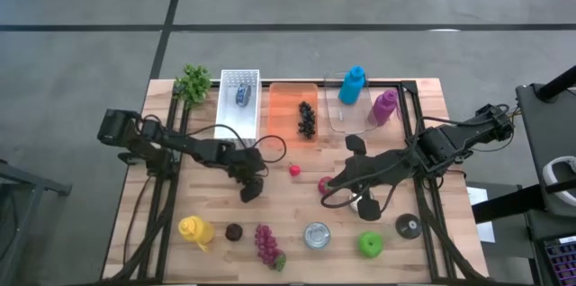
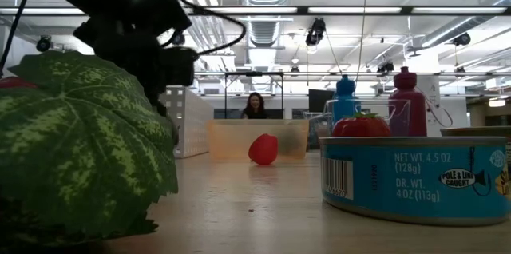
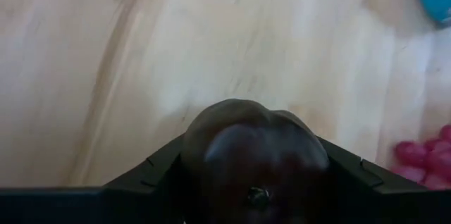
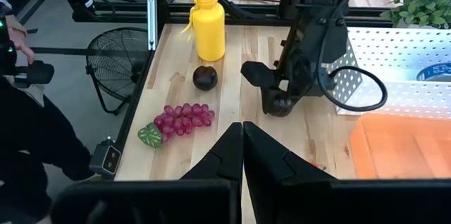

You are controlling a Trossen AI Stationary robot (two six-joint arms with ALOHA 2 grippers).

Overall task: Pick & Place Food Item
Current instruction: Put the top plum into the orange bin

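High view: the left gripper [image 1: 251, 188] is low over the wooden table [image 1: 216, 214], in front of the white tray [image 1: 239, 106]. Its jaws pinch a dark round fruit [image 1: 253, 190], which is mostly hidden between them. The right gripper [image 1: 335, 184] rests near the table's middle, with its jaws pressed together, close to a red fruit [image 1: 324, 184]. A small red berry [image 1: 294, 171] lies between the two grippers. An orange tray [image 1: 293, 111] with dark grapes [image 1: 307, 119] stands beside the white tray.

Low view: the red berry [image 2: 263, 148] sits on the table before the orange tray [image 2: 231, 140]. A blue can [image 2: 415, 176] stands near the camera, and a large green leaf [image 2: 80, 142] covers one side.

Left wrist view: the dark round fruit [image 3: 254, 150] fills the space between the two fingers [image 3: 151, 171], just above the wood.

Right wrist view: its own fingers [image 4: 229, 150] meet with no gap. Farther off, the left gripper [image 4: 279, 101] holds the dark fruit [image 4: 280, 104] beside the white tray [image 4: 394, 62]. A plum [image 4: 205, 77], a yellow bottle [image 4: 208, 23] and red grapes [image 4: 184, 120] are on the table.
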